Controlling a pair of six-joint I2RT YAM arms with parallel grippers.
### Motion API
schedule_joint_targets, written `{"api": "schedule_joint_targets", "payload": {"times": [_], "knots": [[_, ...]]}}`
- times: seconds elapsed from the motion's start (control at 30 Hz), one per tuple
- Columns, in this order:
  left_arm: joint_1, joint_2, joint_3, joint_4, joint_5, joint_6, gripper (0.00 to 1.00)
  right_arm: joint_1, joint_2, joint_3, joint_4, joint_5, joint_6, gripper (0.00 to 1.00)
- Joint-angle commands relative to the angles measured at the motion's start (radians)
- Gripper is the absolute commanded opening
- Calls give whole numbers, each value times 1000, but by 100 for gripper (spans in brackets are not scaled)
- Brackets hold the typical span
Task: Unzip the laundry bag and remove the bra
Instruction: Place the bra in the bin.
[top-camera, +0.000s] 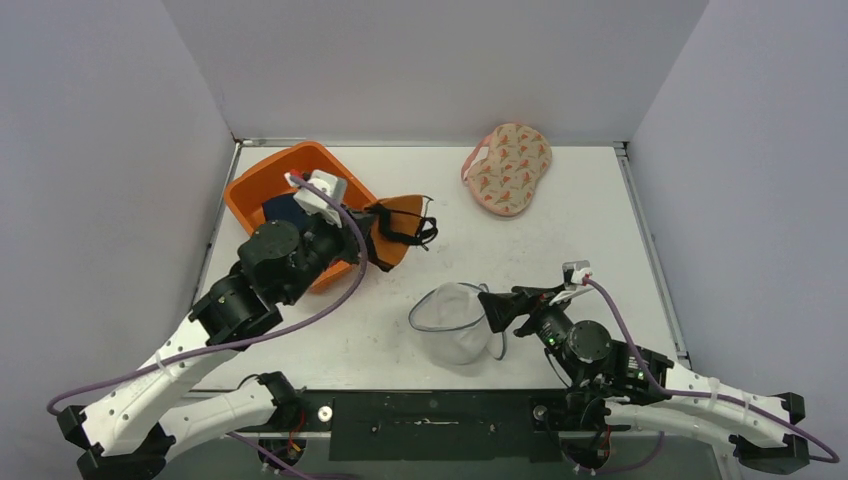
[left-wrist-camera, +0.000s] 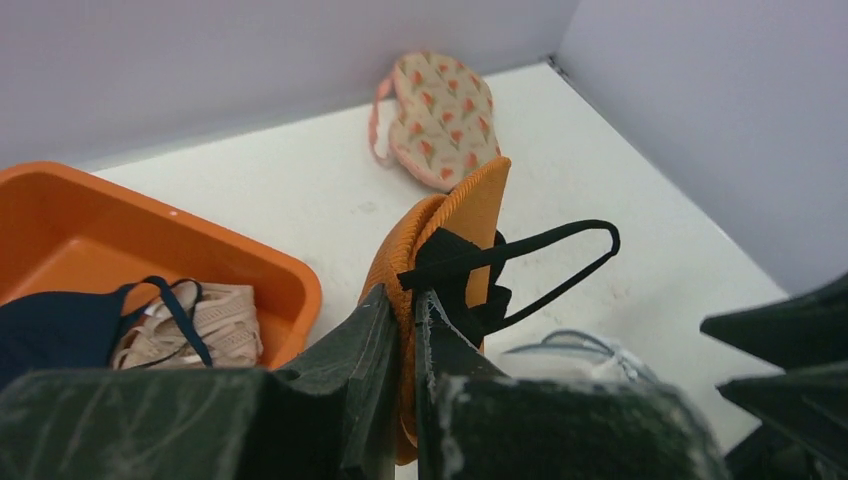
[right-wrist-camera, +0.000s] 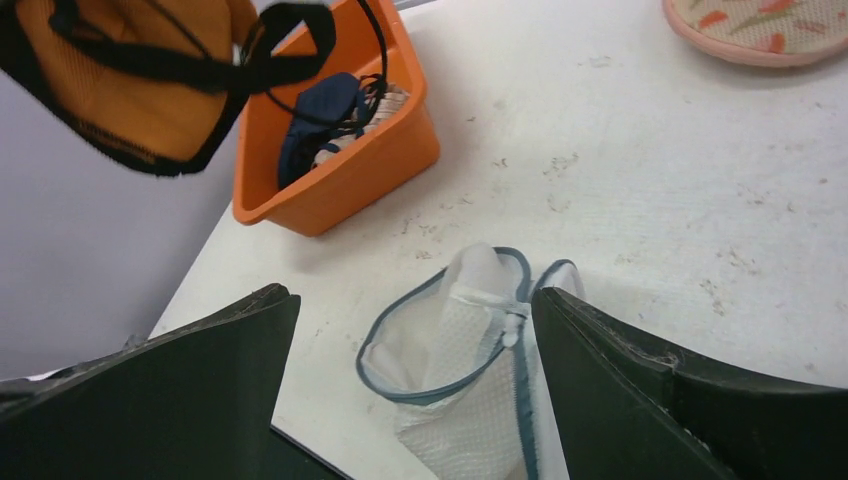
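Note:
My left gripper (top-camera: 372, 240) is shut on an orange bra with black straps (top-camera: 398, 228) and holds it up beside the orange bin (top-camera: 262, 176); in the left wrist view its cup (left-wrist-camera: 455, 225) is pinched between the fingers (left-wrist-camera: 375, 340). The white mesh laundry bag with grey trim (top-camera: 452, 322) lies unzipped and gaping at the front centre of the table. My right gripper (top-camera: 493, 312) is open just right of the bag; in the right wrist view the bag (right-wrist-camera: 478, 365) sits between the spread fingers (right-wrist-camera: 215, 370), and the bra (right-wrist-camera: 150, 90) hangs at top left.
The orange bin (left-wrist-camera: 70, 225) at the back left holds a navy bra (left-wrist-camera: 55, 325) and a beige one (left-wrist-camera: 210, 325). A floral pink-edged bra (top-camera: 508, 167) lies at the back right. Grey walls enclose the table on three sides.

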Motion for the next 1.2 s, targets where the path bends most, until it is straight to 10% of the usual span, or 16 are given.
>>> {"api": "schedule_joint_targets", "payload": {"times": [0.0,0.17,0.6,1.17], "knots": [[30,-14,122,23,-173,-41,0,-5,9,61,73,-125,-136,90],[179,30,236,-31,-310,-66,0,-5,11,35,105,-149,-138,90],[934,282,232,-4,284,-541,0,-5,70,-103,251,-196,-110,90],[1012,774,145,343,457,-649,0,-5,66,-195,314,-267,-75,90]]}}
